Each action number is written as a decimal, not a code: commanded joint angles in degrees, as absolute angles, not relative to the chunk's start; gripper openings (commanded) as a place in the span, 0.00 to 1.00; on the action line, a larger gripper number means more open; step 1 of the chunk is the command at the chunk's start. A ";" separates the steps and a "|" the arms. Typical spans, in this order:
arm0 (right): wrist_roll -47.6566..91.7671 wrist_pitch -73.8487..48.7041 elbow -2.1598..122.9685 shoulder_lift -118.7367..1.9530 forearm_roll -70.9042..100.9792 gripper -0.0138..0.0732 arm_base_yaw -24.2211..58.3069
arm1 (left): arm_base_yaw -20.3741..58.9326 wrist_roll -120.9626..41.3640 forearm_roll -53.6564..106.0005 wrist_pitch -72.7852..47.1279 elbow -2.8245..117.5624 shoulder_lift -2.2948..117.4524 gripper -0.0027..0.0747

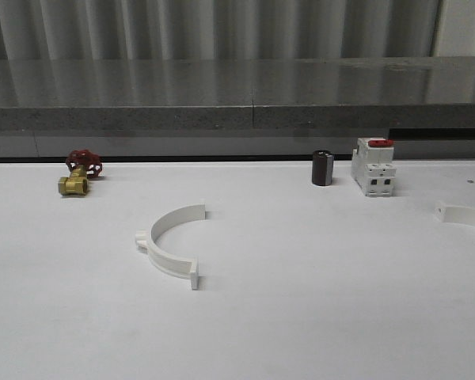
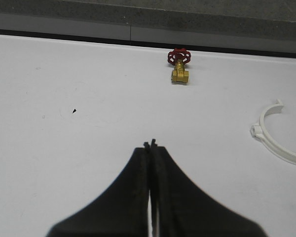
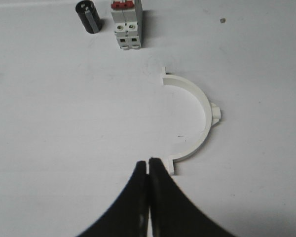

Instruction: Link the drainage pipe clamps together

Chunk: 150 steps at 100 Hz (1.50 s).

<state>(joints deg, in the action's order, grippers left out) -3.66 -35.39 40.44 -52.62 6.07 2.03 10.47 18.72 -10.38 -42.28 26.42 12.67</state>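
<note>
on a white table [image 1: 301, 317], two clamp halves [image 1: 170, 241] [image 3: 197, 123] were seen lying well apart; the left gripper [image 2: 150, 144] and right gripper [image 3: 148, 161] were pressed together, empty.

No text, label, brand, number or sign can be read anywhere. The white breaker [image 1: 373, 167] with its red top carries no legible marking in the front view; in the right wrist view its face [image 3: 127, 29] shows only small round holes and faint moulded shapes, which may be print but are too blurred to tell. The dark cylinder [image 1: 322, 168] beside it has a plain surface, with no lettering to make out. The brass valve [image 1: 77, 177] with the red handwheel and the white half-rings [image 1: 171, 241] are unmarked as far as can be seen.
</note>
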 commanded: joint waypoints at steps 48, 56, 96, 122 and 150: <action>-4.39 -22.70 44.95 -68.84 6.95 0.65 1.64 | 10.45 18.76 -10.45 -38.47 28.00 13.17 0.01; -4.39 -27.32 47.68 -71.44 6.95 0.65 0.67 | 10.45 18.76 -10.45 -38.47 28.00 13.17 0.01; 2.57 -38.75 64.50 -89.76 6.89 0.65 -8.36 | 10.45 18.76 -10.45 -38.47 28.00 13.17 0.01; 4.50 -38.37 66.52 -98.19 6.95 0.65 -8.72 | 10.45 18.76 -10.45 -38.47 28.00 13.17 0.01; 7.11 -37.43 66.52 -101.55 6.89 0.65 -8.72 | 10.45 18.76 -10.45 -38.47 28.00 13.17 0.01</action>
